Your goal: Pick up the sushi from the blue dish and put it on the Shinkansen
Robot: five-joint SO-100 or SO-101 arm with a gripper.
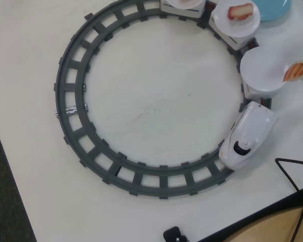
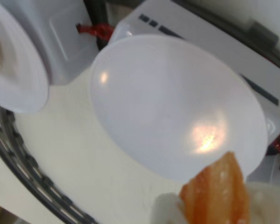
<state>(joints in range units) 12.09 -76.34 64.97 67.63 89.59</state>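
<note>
The sushi (image 1: 296, 71), orange with pale stripes, hangs in my gripper (image 1: 302, 73) at the right edge of the overhead view. It sits just over the right rim of an empty white plate (image 1: 265, 69) on the car behind the Shinkansen's nose (image 1: 247, 135). In the wrist view the sushi (image 2: 217, 193) fills the bottom edge, held in the gripper (image 2: 219, 207) between pale fingers (image 2: 167, 209), above the near rim of that white plate (image 2: 177, 107). The blue dish (image 1: 273, 8) lies at the top right, empty in the part that shows.
The dark grey circular track (image 1: 70, 96) rings the table's middle. A further car's plate (image 1: 227, 22) carries a red-and-white striped piece (image 1: 241, 11). Another car (image 1: 184, 5) is cut off at the top. Black cables (image 1: 293, 174) and the table edge lie at the lower right.
</note>
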